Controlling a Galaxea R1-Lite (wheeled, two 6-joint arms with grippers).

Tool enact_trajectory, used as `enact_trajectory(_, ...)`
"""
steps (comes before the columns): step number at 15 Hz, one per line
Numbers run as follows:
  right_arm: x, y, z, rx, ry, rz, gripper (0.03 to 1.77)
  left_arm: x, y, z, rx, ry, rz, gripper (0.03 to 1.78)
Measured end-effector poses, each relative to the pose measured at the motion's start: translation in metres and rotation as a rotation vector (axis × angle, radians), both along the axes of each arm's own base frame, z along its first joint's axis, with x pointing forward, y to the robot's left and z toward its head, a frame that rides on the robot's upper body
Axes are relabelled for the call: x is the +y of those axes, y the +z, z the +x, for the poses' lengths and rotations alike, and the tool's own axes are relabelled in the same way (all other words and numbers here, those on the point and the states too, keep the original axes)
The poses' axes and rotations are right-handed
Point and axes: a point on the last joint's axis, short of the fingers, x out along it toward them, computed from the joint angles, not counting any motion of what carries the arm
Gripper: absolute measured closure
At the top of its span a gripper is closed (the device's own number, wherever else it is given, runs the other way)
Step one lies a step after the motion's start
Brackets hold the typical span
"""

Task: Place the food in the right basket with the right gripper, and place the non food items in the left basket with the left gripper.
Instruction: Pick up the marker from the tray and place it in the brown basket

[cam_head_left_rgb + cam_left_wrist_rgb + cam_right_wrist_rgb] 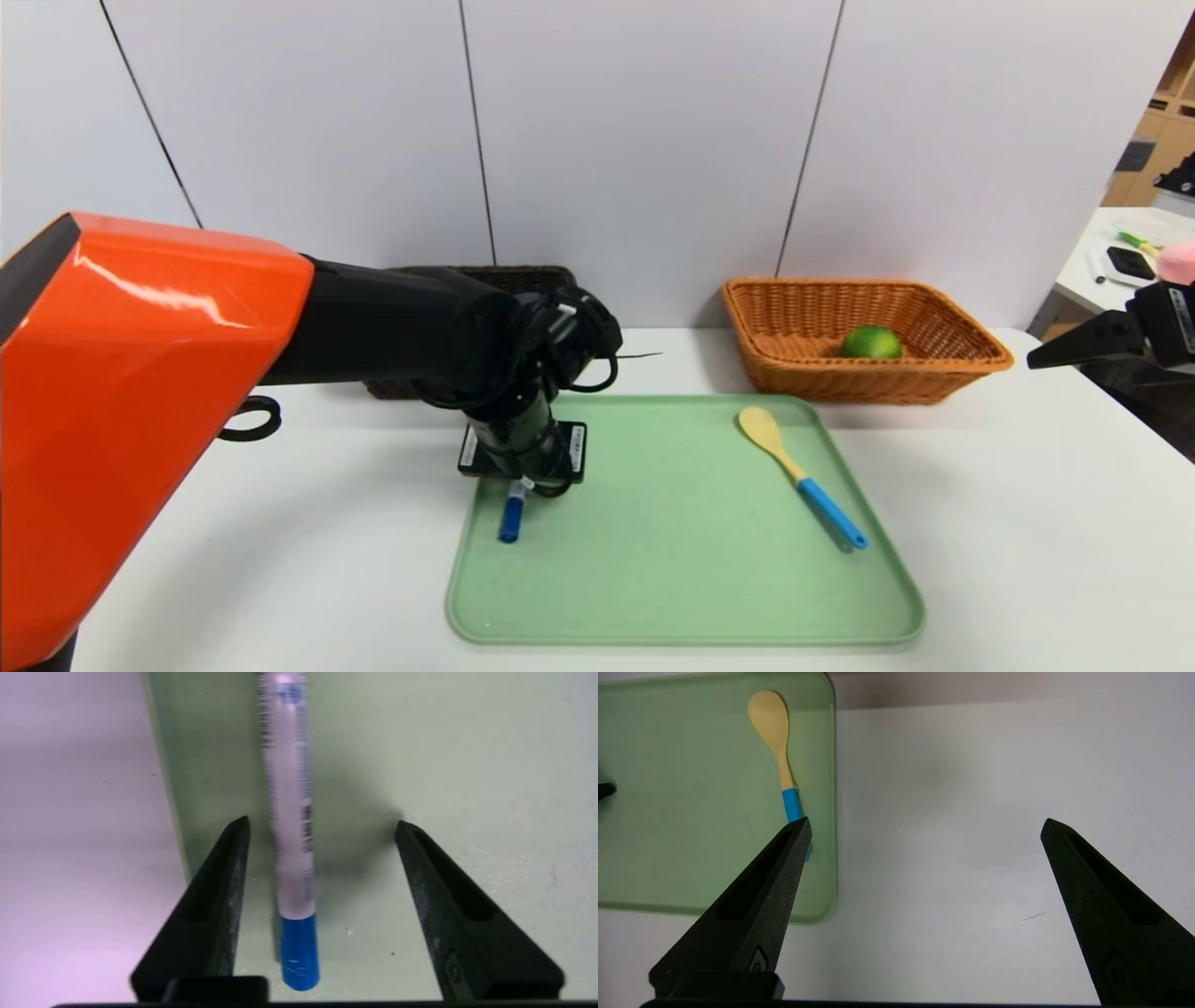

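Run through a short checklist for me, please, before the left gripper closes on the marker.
1. Left gripper open around the blue-capped marker: ok, one finger on each side.
2. Marker centred between the fingers: not ok, it lies nearer one of them.
3. Wooden spoon with blue handle away from the left gripper: ok, it lies across the green tray.
4. Lime in the orange-tan wicker basket: ok.
5. Rolled towel in the dark brown wicker basket: cannot tell, the left arm hides most of it.
6. Right gripper out of the way: ok, open beside the tray.
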Motion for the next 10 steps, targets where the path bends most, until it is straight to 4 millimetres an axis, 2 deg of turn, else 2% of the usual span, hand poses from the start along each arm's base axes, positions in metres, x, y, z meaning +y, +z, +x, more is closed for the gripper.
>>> enact_trajectory(3, 0.0001, 0.0001, -0.0001, -0.001, 0.001, -0.001, 0.10, -0.0011, 0.0005, 0.0015, -0.003, 0.002, -0.003, 1.05)
enact_trajectory(4, 0.0001, 0.0004, -0.0003, -0.002, 0.003, -0.002, 0.10, -0.0009, 0.0007, 0.0018, -0.004, 0.004, -0.005, 1.41)
enact_trajectory(5, 0.0002, 0.0010, -0.0005, -0.005, 0.004, -0.004, 0.10, -0.0009, 0.0007, 0.0020, -0.003, 0.008, -0.007, 1.65)
enact_trajectory(10, 0.0003, 0.0031, -0.0020, -0.014, 0.006, -0.006, 0.10, 0.0004, 0.0005, 0.0026, -0.003, 0.011, -0.005, 1.65)
